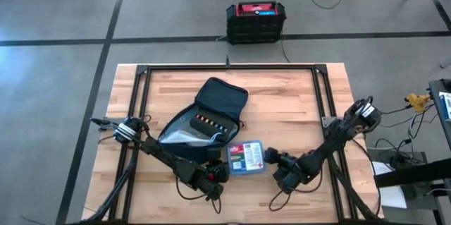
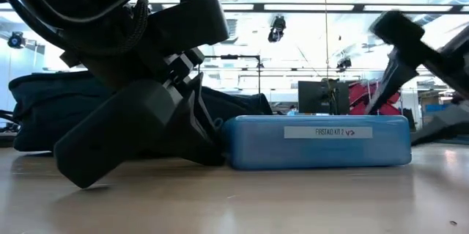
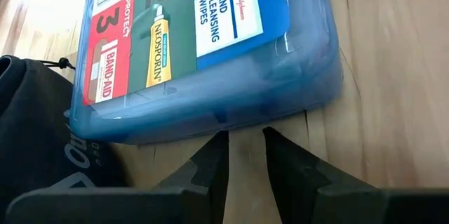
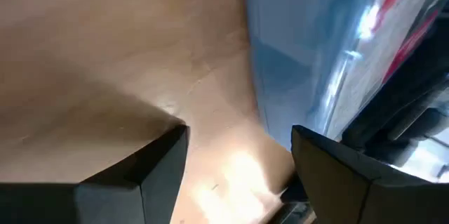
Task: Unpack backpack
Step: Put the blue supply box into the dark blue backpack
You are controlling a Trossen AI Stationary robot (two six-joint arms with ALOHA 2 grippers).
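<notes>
One dark navy backpack lies near the middle of the wooden table, unzipped, its flap thrown back toward the far edge and its light grey lining showing. A row of small coloured items sits inside the opening, too small to tell what they are. In the low view the backpack is a dark soft mass behind the left arm.

Just beside the backpack's near corner lies a blue first aid kit box, flat on the table with its printed label facing up. The left wrist view shows that label's red and green panels and the words "hand cleansing wipes" on the box.

The left gripper rests low on the table at the box's left edge, close to the backpack; its fingers are set slightly apart with bare wood between them, their tips right at the box's side, holding nothing. The right gripper sits at the box's opposite side, its fingers spread wide over the wood, the blue box just ahead of them

On the floor beyond the table stands a black crate with a red top
</notes>
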